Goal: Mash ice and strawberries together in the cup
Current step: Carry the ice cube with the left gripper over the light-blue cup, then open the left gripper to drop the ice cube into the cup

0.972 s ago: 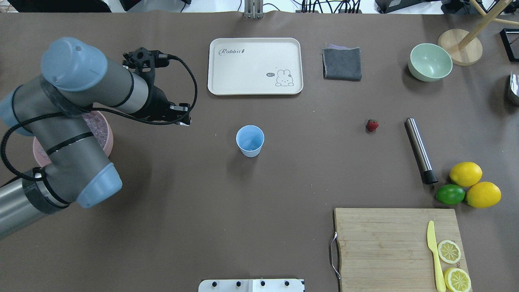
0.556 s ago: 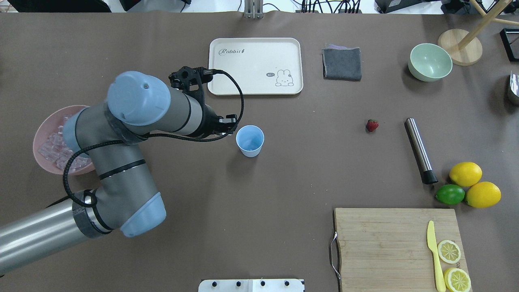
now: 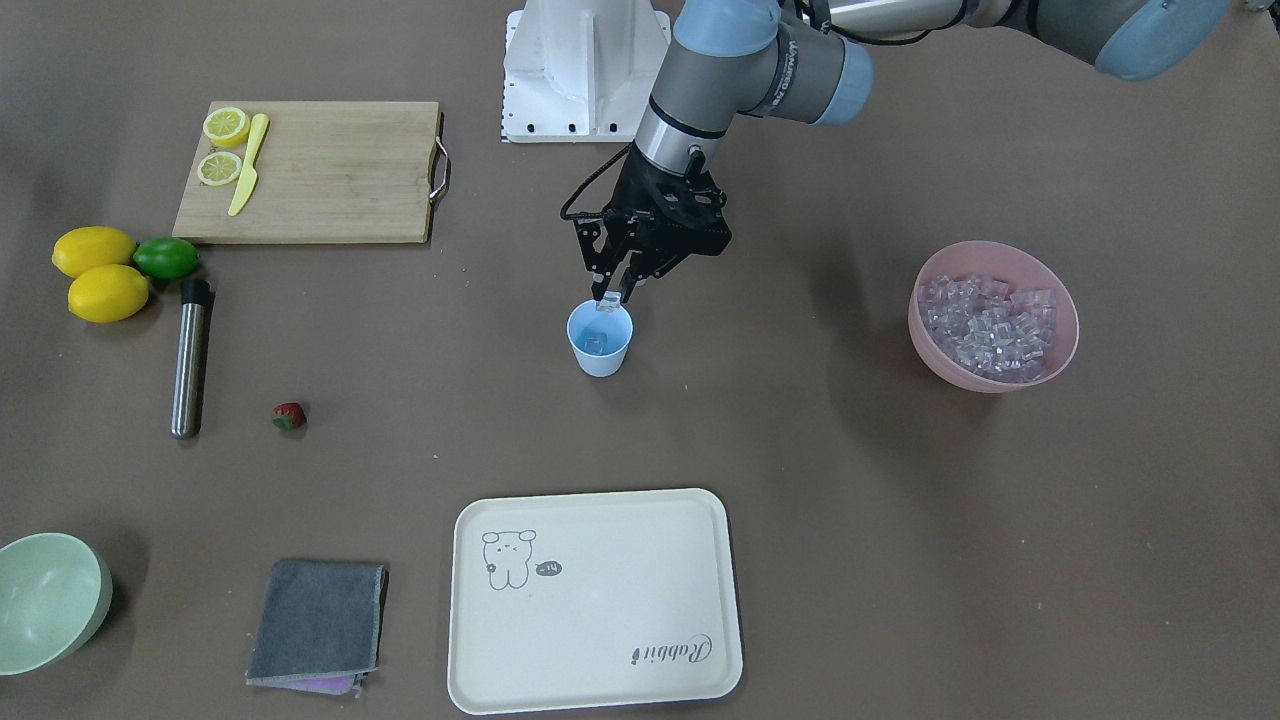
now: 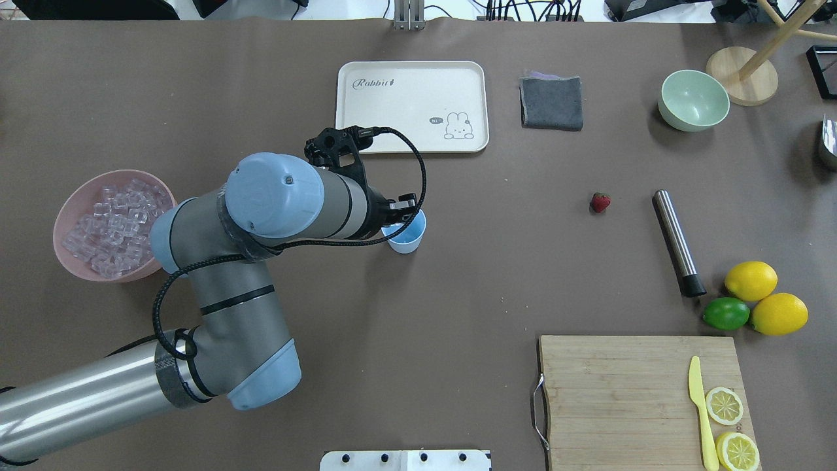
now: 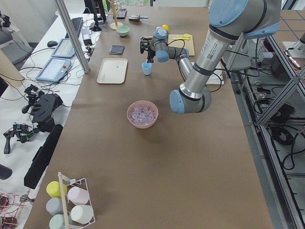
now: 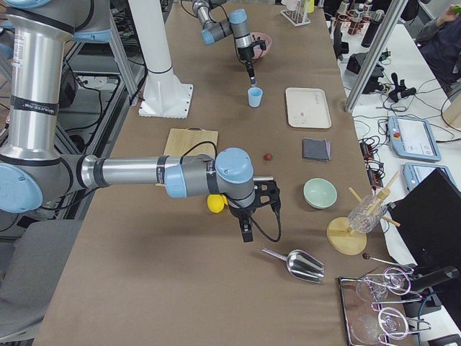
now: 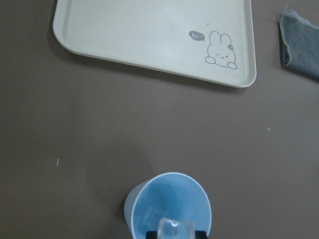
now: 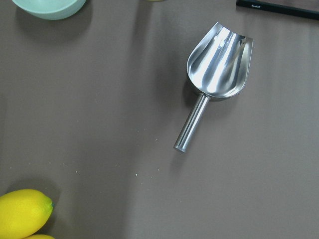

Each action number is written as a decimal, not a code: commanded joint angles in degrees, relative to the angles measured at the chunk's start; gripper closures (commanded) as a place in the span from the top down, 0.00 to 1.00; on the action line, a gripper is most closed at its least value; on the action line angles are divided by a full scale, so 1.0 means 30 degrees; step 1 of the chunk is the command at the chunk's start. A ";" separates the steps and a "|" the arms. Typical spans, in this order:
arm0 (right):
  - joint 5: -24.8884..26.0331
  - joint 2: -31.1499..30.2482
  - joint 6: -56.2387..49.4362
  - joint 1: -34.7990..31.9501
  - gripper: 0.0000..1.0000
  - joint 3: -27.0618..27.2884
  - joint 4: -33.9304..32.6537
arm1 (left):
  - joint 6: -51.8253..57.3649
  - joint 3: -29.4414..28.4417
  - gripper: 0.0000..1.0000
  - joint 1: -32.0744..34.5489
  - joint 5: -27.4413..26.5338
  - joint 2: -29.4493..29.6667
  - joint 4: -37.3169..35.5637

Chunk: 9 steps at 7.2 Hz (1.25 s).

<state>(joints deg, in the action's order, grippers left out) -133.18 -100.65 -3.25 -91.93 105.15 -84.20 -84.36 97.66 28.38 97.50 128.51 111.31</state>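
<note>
Grey tubular arms (image 4: 78,399), pale-blue joint caps (image 4: 274,195); black left gripper (image 3: 612,297); looped black cable (image 4: 424,180).

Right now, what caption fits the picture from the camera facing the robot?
Left gripper holds an ice cube over the blue cup, another cube already inside; the strawberry lies apart.

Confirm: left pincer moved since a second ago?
Yes. Left pincer went rightward from round pink bowl to above small light-blue plastic cup, gripping a clear ice cube.
</note>
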 commanded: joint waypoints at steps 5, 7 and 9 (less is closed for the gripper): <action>-0.0110 0.0003 0.0000 0.0000 1.00 -0.0010 0.0001 | 0.5861 0.4024 1.00 0.0527 0.0892 -0.1643 -0.6744; -0.0110 -0.0026 0.0000 0.0000 1.00 -0.0011 0.0001 | 1.0839 0.5379 1.00 0.2455 0.2945 -0.2862 -1.0028; -0.0110 -0.0113 -0.0029 0.0000 1.00 -0.0011 0.0001 | 1.6082 0.5505 1.00 0.5437 0.5776 -0.5032 -1.0005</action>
<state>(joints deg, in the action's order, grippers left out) -133.51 -100.86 -3.31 -91.93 105.12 -84.20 -46.23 113.81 39.14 109.30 117.37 81.92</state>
